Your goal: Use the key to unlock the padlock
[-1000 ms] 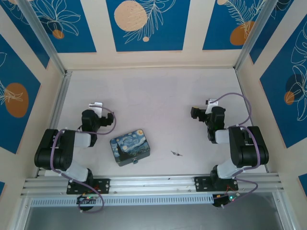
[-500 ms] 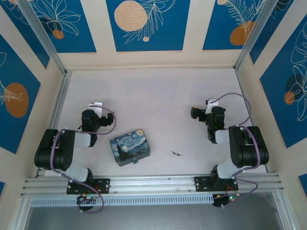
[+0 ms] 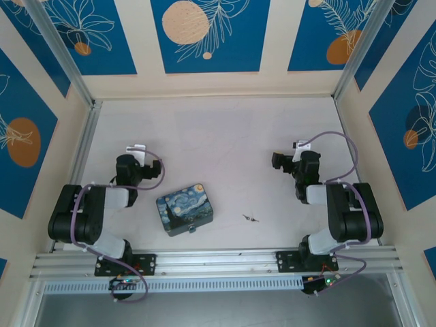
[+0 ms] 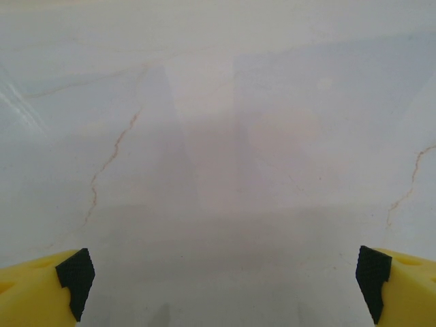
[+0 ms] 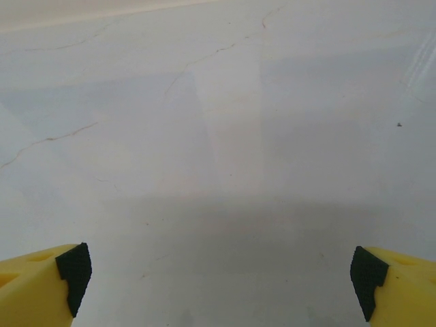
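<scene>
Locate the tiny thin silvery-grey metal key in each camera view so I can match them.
Top external: the tiny thin silvery-grey metal key lies on the pale tabletop, right of the rectangular blue-and-yellow starry-night tin.
Left wrist: veined tabletop ahead of the open left gripper.
Right wrist: the same tabletop ahead of the open right gripper.
Shared landmark: the tabletop.

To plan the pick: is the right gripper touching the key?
Apart. The top external view shows a plain stretch of bare table between the right gripper and the key.
</scene>
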`<move>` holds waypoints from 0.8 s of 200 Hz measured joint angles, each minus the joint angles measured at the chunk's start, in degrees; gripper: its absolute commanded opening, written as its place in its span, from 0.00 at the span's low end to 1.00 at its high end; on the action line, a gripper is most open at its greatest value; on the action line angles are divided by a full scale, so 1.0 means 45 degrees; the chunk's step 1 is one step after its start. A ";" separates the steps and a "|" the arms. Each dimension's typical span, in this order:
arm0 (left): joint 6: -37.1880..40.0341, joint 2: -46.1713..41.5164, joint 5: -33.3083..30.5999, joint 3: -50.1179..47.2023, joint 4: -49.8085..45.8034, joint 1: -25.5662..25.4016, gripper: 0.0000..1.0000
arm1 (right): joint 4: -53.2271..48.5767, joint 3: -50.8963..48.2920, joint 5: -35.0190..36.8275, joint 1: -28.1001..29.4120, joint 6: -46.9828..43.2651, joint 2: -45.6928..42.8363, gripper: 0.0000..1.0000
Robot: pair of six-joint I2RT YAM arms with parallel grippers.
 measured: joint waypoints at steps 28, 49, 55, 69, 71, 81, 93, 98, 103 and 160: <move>-0.0243 -0.1088 -0.0384 0.1418 -0.1996 0.0024 1.00 | -0.2759 0.1894 0.0151 -0.0058 0.0685 -0.1574 0.99; -0.0942 -0.2220 -0.0690 0.2195 -0.3740 0.0039 1.00 | -0.5387 0.3920 0.0495 -0.0209 0.2249 -0.1957 0.99; -0.1200 -0.2521 -0.0719 0.2438 -0.4391 0.0039 1.00 | -0.6324 0.4561 0.0573 -0.0291 0.2744 -0.1899 0.99; -0.1996 -0.3109 -0.0772 0.3191 -0.6188 0.0049 1.00 | -0.8038 0.5790 0.0403 -0.0573 0.3555 -0.1583 1.00; -0.2069 -0.3157 -0.0772 0.3269 -0.6343 0.0049 1.00 | -0.8228 0.5916 0.0340 -0.0617 0.3653 -0.1530 1.00; -0.2778 -0.3444 -0.0758 0.3895 -0.7723 0.0049 1.00 | -0.9005 0.6285 -0.0078 -0.0753 0.3968 -0.1307 0.98; -0.3585 -0.3623 -0.0685 0.4663 -0.9398 0.0053 1.00 | -0.9923 0.6339 -0.0714 -0.0845 0.4269 -0.1156 0.97; -0.3920 -0.3643 -0.0641 0.4979 -1.0054 0.0058 1.00 | -1.0326 0.6305 -0.0991 -0.0835 0.4415 -0.1127 0.98; -0.4260 -0.3648 -0.0544 0.5289 -1.0778 0.0058 1.00 | -1.0618 0.6232 -0.1297 -0.0782 0.4532 -0.1122 0.98; -0.6975 -0.5382 0.1744 0.5260 -1.6383 0.0058 1.00 | -1.2599 0.4847 -0.3123 0.3050 0.6008 -0.2375 0.95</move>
